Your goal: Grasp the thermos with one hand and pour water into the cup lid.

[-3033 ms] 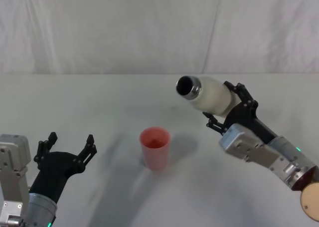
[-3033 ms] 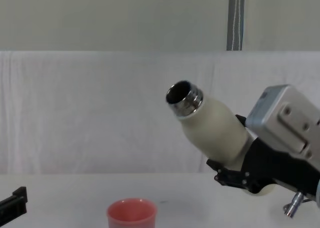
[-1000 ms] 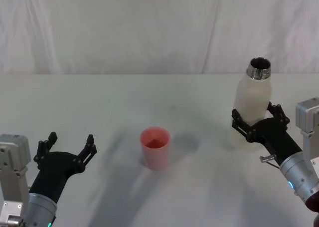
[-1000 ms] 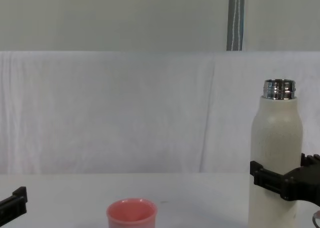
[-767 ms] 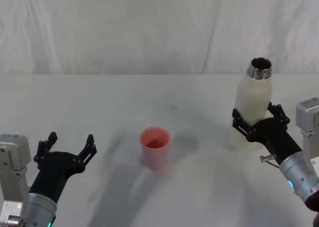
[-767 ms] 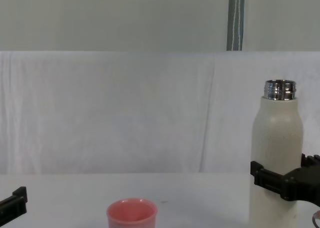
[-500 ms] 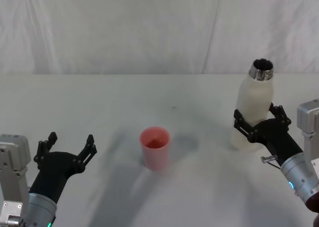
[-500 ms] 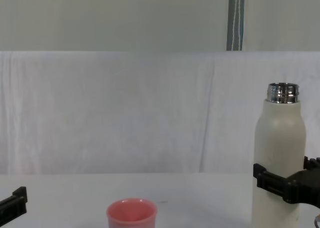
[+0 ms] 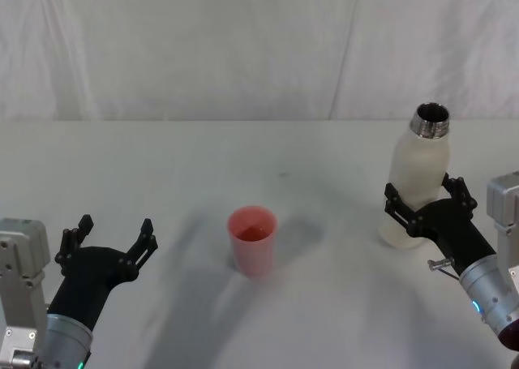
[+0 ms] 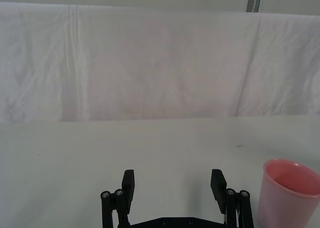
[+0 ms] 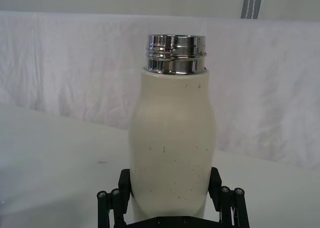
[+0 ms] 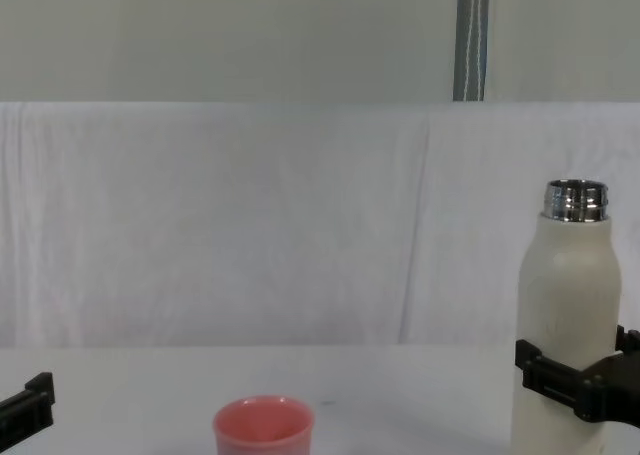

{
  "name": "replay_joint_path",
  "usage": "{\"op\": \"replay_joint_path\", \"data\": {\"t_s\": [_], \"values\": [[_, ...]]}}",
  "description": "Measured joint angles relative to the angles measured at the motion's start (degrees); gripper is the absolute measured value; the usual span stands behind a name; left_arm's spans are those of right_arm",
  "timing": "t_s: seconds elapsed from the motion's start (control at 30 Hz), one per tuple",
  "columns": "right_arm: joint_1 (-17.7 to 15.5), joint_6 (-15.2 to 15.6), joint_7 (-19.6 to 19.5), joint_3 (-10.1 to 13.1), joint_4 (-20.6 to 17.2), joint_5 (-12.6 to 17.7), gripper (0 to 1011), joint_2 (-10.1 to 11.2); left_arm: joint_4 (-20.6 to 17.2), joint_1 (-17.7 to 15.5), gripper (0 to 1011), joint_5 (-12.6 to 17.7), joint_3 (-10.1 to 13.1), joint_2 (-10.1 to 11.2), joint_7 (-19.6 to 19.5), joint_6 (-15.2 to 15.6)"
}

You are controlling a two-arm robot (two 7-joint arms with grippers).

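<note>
Looking down from the head view, the right gripper point(image 9: 419, 203) clamps the matte cream thermos point(image 9: 413, 184) upright, well right of the pink cup lid point(image 9: 252, 240) on the white table point(image 9: 203, 158). The left gripper point(image 9: 111, 238) rests spread apart. Chest view: steel threaded neck, rounded shoulders.

The thermos point(image 12: 567, 315) stands upright at the right, its steel neck open at the top. The hand point(image 12: 585, 390) clasps its lower body, black fingers point(image 12: 545, 377) on either side. The pink cup lid point(image 12: 264, 427) sits on the desk point(image 12: 380, 395), well apart to the left. A black tip of the left gripper point(image 12: 25, 407) shows at the lower left edge.
</note>
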Motion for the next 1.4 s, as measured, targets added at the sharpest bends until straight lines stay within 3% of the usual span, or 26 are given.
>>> {"op": "replay_joint_path", "data": {"t_s": [1.4], "values": [[0.7, -0.7, 0.2, 0.2, 2.2, -0.1, 952, -0.6, 0.0, 0.0, 1001, 0.0, 0.0, 0.0, 0.0, 0.0]]}}
